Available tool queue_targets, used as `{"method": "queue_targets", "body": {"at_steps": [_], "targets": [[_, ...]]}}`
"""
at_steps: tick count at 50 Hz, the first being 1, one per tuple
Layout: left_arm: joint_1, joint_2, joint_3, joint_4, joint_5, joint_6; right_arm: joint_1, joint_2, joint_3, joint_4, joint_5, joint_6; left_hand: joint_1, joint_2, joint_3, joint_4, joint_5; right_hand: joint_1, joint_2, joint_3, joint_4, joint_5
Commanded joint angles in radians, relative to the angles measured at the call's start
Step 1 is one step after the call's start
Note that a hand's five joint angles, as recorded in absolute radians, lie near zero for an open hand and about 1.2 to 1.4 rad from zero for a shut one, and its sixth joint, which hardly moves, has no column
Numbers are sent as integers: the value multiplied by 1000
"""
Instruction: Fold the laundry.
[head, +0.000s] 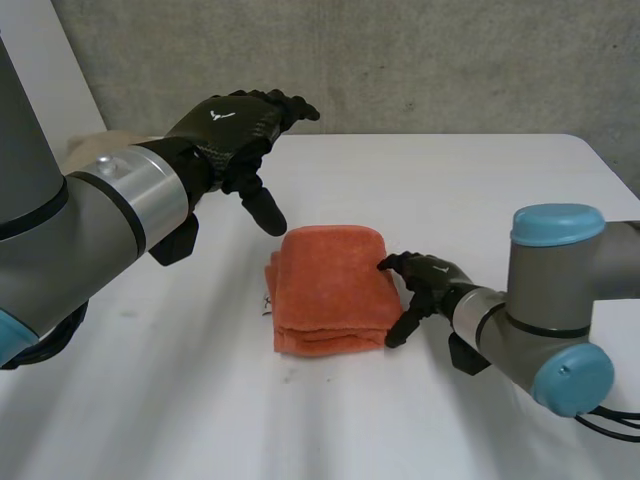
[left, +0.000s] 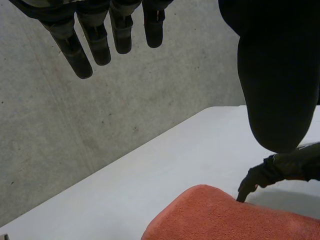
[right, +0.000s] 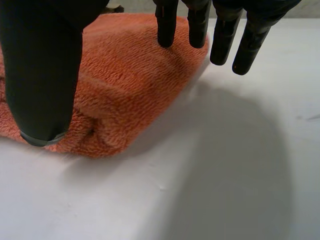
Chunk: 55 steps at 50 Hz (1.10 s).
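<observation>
The towel (head: 330, 290) lies folded into a thick, small packet on the surface (head: 480, 190), just at the fingertips of my right hand (head: 425, 285) and below my left hand (head: 235, 135), in front of its thumb. My right hand is spread, with the fingers straight and apart from the thumb. One finger touches the top of the towel at the edge nearest to this hand, the thumb stands beside the corner, and nothing is pinched. My left hand hangs above the surface with its fingers relaxed and apart, holding nothing and not touching the towel.

I judge that the folding is nearly complete and the step now is to push the packet aside. To do it well, I should lay the right fingers flat and push softly, so the layers do not shift.
</observation>
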Motion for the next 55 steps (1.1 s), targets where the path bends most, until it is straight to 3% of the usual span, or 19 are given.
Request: {"method": "queue_targets", "body": {"at_steps": [1,12,22,36,44,49,55], "targets": [[1,-3,-4,3,-2,0,50,70,-68,2,-1,6,5,-11,-19,-9,-32,130,88,94,75,70],[2,-8,-6,3,-2,-6,82,120,-140,2,2,57,5,-11,-19,-9,-32,414,373,379,360,354],[4,-16,-7,4,-3,-7,81,156,-212,-3,14,45,5,-11,-19,-9,-32,1204,1162,1168,1149,1144],[5,-25,-9,7,-5,-19,16,281,-522,32,19,-165,5,-11,-19,-9,-32,1209,1168,1174,1155,1149],[7,-52,-7,7,-6,-21,-160,467,-910,152,68,-202,5,-11,-19,-9,-32,1209,1168,1174,1155,1149],[7,-65,-7,7,-8,-27,-310,649,-1261,256,108,-210,8,-8,-16,-6,-30,1209,1168,1174,1155,1149],[9,-78,-7,7,-6,-47,-436,711,-1338,236,116,-238,11,-5,-13,-3,-27,1209,1168,1174,1155,1149]]}}
